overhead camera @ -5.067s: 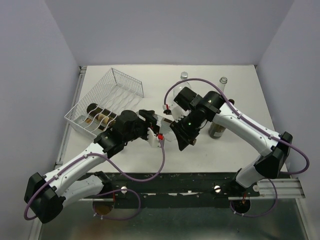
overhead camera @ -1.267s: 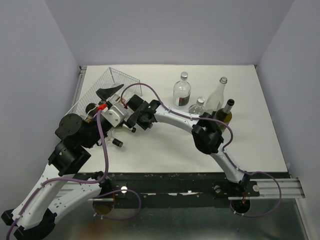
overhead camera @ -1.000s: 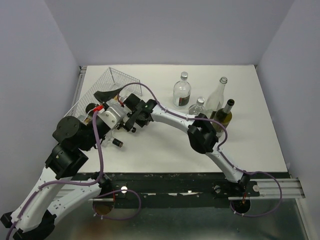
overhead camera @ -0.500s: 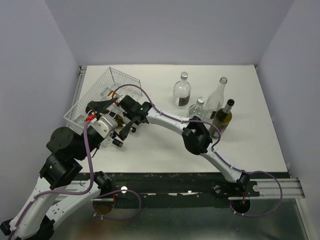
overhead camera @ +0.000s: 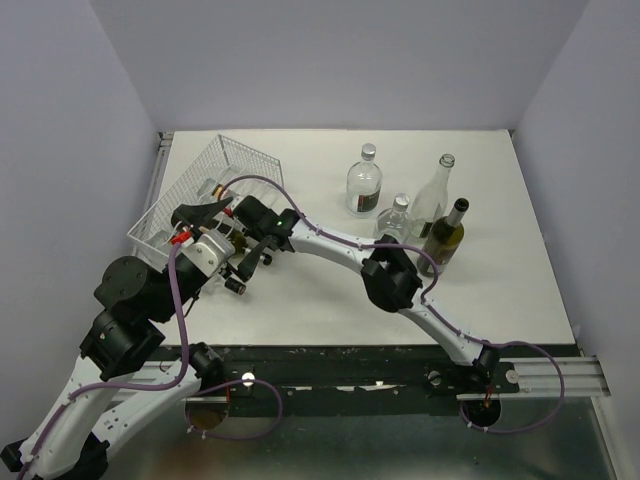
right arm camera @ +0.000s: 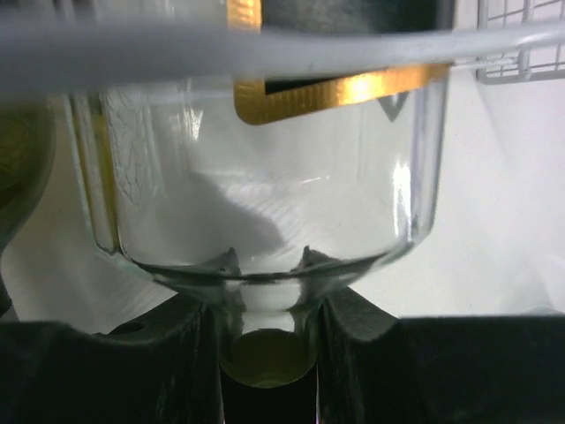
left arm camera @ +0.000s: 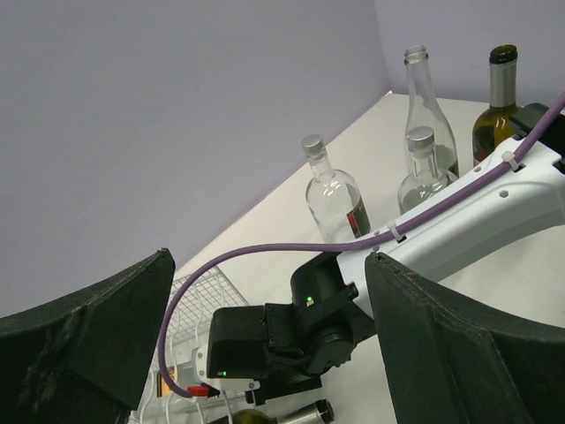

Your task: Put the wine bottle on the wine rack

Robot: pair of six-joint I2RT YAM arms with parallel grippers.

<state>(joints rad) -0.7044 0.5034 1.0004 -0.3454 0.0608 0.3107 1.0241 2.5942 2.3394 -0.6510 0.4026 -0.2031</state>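
My right gripper is clamped partway shut on the neck of the clear bottle, which seems to lie across the rack's far part, my left gripper gapes empty, so only releasing and withdrawing remain.

The wine bottle is of clear glass with a dark label edged in gold. It lies on its side with its shoulder and neck turned toward my right hand, which is closed on the neck from both sides. The wine rack is a white wire-mesh tray with a raised edge, standing slantwise at the far left of the tabletop; one of its white wires crosses the bottle's body, but whether the bottle rests fully in a cradle I cannot tell.
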